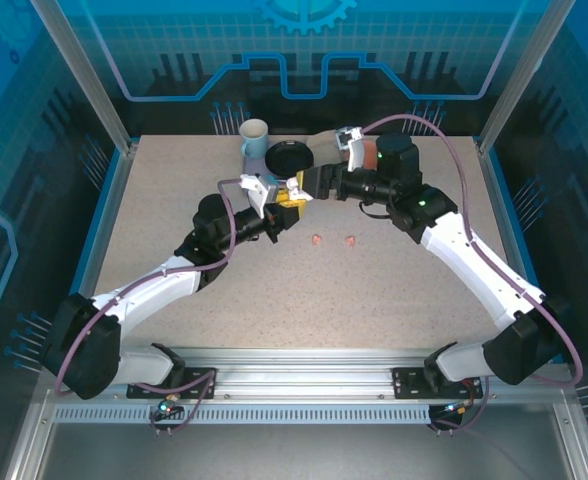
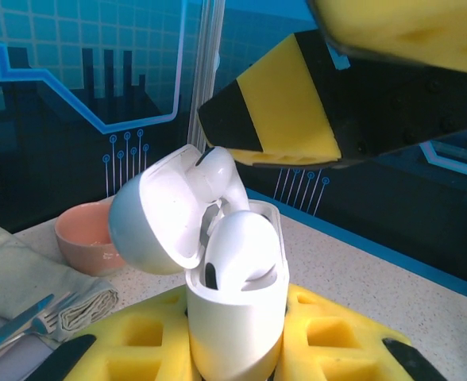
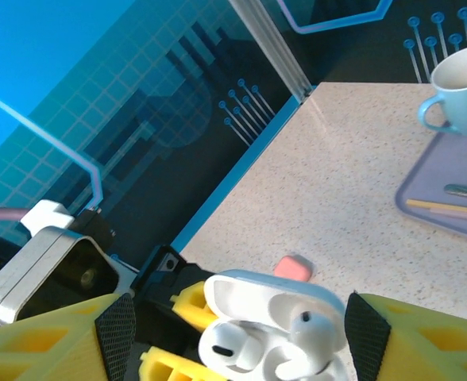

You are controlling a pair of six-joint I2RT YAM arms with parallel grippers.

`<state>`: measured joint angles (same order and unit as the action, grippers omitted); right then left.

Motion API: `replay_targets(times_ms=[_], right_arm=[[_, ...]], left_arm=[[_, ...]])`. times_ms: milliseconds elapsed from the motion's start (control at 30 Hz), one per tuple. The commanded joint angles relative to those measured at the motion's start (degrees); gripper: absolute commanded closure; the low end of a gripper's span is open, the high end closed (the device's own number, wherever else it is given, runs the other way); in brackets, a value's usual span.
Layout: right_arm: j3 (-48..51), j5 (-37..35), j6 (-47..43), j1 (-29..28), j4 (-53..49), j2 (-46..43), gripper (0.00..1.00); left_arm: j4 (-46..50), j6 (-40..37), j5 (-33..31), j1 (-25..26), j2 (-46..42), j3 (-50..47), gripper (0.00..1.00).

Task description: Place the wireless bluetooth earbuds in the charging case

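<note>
My left gripper is shut on the white charging case, which stands upright with its lid open. One white earbud sits in the near slot. A second white earbud sticks up higher at the far slot, by the lid. My right gripper is open, its yellow fingers on either side of the case and apart from it. In the top view both grippers meet over the table's back middle, left and right. Two pink objects lie on the table.
A light blue mug and a black round dish stand on a tray at the back. A pink bowl and a folded cloth with a fork lie beyond the case. Bare tabletop stretches in front.
</note>
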<state>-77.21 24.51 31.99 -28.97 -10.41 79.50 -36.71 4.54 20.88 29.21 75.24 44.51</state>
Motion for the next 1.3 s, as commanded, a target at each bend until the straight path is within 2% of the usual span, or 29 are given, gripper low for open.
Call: replay_targets(times_ms=[0, 400, 700, 967, 1267], right_arm=[[0.7, 0.9, 0.4, -1.0, 0.2, -0.5, 0.27], [0.2, 2.7, -1.3, -2.7, -2.5, -1.7, 0.30], [1.7, -5.7, -2.6, -1.5, -5.1, -5.2, 0.31], [-0.1, -8.6, -3.2, -1.1, -7.3, -3.1, 0.36], [2.1, -9.1, 1.0, 0.6, -4.0, -2.9, 0.35]], left_arm=[[-3.0, -0.4, 1.3, 0.3, -0.9, 2.1, 1.00], [-3.5, -0.2, 1.1, 0.2, -0.3, 2.3, 1.00], [-3.7, -0.1, 1.4, 0.3, -0.6, 2.1, 1.00], [-4.2, -0.1, 1.5, 0.3, -0.9, 1.6, 1.00], [-4.1, 0.0, 1.5, 0.3, -1.1, 1.5, 1.00]])
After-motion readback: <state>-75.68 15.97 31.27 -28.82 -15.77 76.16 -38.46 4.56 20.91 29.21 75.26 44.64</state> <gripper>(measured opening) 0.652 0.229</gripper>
